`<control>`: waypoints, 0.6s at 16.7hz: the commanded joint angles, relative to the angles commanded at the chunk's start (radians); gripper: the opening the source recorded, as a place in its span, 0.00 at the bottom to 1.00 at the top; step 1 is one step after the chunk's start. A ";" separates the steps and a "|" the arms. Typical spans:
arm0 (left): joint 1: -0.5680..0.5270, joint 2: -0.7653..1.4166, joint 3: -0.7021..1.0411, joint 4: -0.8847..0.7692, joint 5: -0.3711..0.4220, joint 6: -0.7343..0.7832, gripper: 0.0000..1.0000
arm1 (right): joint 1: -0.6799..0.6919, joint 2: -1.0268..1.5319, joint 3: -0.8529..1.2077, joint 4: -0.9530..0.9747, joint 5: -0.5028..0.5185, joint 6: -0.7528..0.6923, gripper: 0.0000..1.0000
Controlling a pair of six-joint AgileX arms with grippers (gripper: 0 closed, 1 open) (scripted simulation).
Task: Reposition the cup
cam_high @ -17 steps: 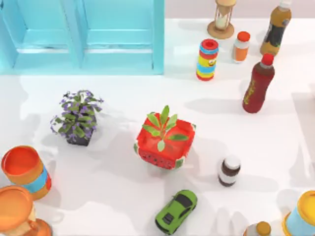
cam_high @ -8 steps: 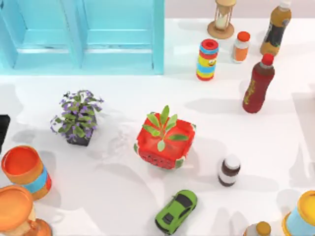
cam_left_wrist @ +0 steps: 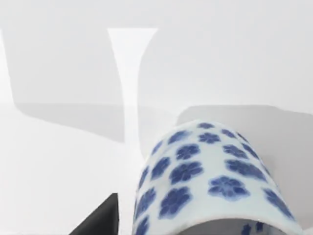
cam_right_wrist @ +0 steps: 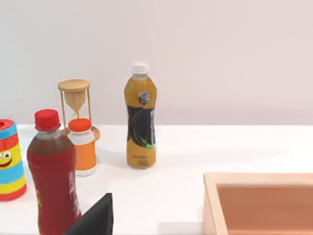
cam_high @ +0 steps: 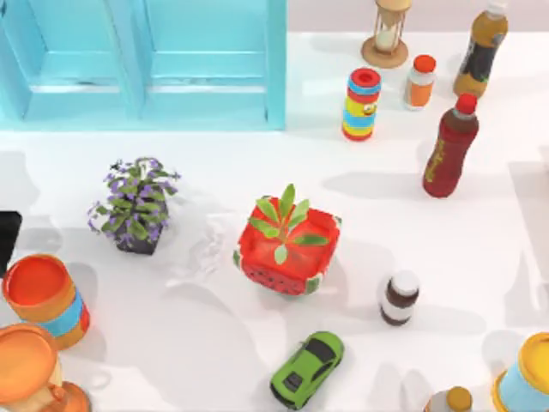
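Close under the left gripper (cam_high: 7, 239) sits a blue-flowered white cup (cam_left_wrist: 210, 181); whether it is grasped, I cannot tell.

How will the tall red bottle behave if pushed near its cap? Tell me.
The red bottle stands upright, tall on a narrow base, so a high push would probably tip it. It looks filled nearly to the neck, so likely heavy for its size. Its smooth round body would probably roll once down.
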 joint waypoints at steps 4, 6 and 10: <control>0.000 0.000 0.000 0.000 0.000 0.000 0.55 | 0.000 0.000 0.000 0.000 0.000 0.000 1.00; 0.000 0.000 0.000 0.000 0.000 0.000 0.40 | 0.000 0.000 0.000 0.000 0.000 0.000 1.00; 0.000 0.000 0.000 0.000 0.000 0.000 0.10 | 0.000 0.000 0.000 0.000 0.000 0.000 1.00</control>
